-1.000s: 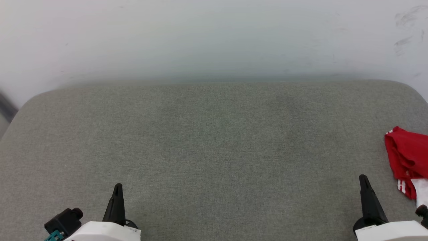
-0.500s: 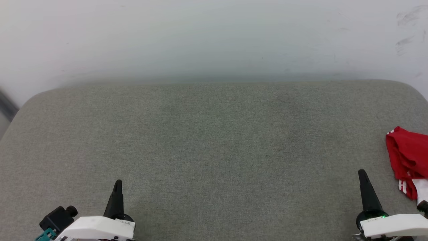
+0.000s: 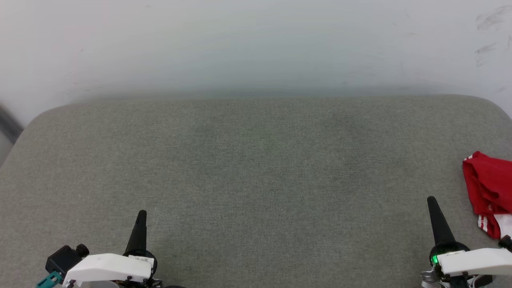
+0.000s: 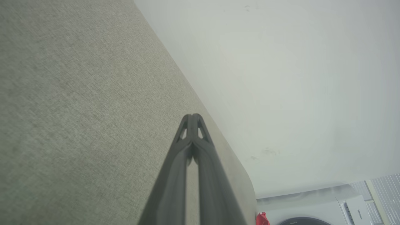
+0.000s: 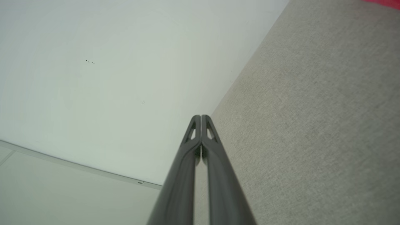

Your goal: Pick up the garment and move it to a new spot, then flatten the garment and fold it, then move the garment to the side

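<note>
Both the left tool (image 3: 141, 213) and right tool (image 3: 431, 199) are edging forward, pressed together and empty; the garment (image 3: 486, 186) is lying bunched just right of the right tool

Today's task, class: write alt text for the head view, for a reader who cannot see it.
A crumpled red garment with white striped trim lies at the right edge of a grey fabric surface, cut off by the frame. The left tool and right tool rise from the bottom corners, neither holding it.
</note>
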Motion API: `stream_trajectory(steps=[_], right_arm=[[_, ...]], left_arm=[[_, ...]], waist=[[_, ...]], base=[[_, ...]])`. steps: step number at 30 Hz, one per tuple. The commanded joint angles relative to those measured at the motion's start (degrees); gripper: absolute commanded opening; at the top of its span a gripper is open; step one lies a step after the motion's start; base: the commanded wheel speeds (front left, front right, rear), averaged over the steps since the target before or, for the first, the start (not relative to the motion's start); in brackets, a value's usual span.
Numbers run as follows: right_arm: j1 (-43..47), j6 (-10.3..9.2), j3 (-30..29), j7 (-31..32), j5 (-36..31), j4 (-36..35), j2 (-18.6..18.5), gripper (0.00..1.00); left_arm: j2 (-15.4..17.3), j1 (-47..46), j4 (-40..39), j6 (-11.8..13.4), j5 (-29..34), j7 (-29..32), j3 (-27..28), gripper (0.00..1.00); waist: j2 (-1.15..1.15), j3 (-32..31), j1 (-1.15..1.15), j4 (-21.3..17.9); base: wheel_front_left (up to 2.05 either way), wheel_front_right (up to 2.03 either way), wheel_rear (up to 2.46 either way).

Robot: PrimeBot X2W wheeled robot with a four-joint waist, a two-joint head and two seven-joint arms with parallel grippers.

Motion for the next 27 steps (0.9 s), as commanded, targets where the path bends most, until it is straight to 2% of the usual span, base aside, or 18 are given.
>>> stream_trajectory(steps=[1, 27], right_arm=[[-1.2, -0.02, -0.2, 0.3, 1.6, -0.1, -0.4, 0.0], [-4.0, -0.02, -0.8, 3.8, 14.4, 2.0, -0.2, 0.0]], left_arm=[[0.4, -1.5, -0.2, -0.4, -1.6, 0.4, 0.3, 0.0], [0.3, -3.9, 1.6, -2.1, -15.7, 4.0, 1.8, 0.0]], waist=[[0.0, 0.0, 0.0, 0.0], [0.0, 0.3, 0.0, 0.3]], base=[[0.0, 0.0, 0.0], [0.0, 0.0, 0.0]])
